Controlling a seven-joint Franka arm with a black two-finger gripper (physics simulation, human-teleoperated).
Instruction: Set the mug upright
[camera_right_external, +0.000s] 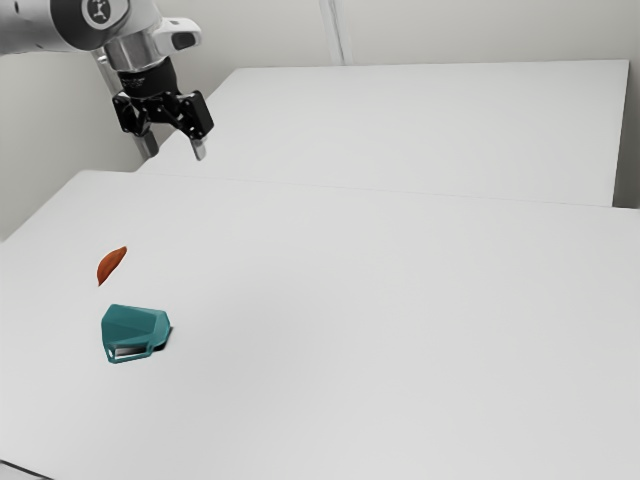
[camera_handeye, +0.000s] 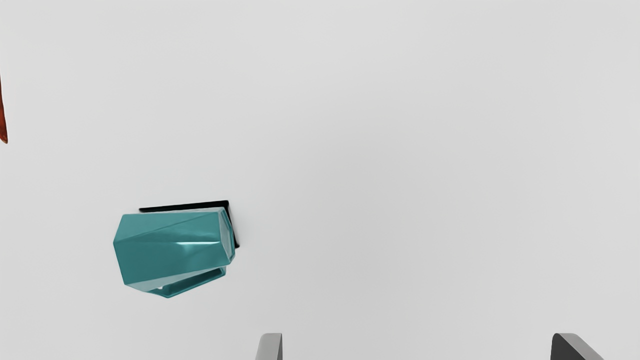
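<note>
The mug (camera_right_external: 137, 328) is lying on its side, near left in the exterior view, handle (camera_handeye: 196, 284) nearest. I'm judging it light, stiff, slick; I'm favouring its faceted body (camera_handeye: 172, 242) for grip. Beyond, an orange-brown piece (camera_right_external: 111, 265) is resting; farther, my claw (camera_right_external: 176, 153) is hanging open.

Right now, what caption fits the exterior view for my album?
Teal mug on its side, orange piece nearby, open pincer above the table.

Both look down (mug (camera_handeye: 172, 245) shared).
</note>
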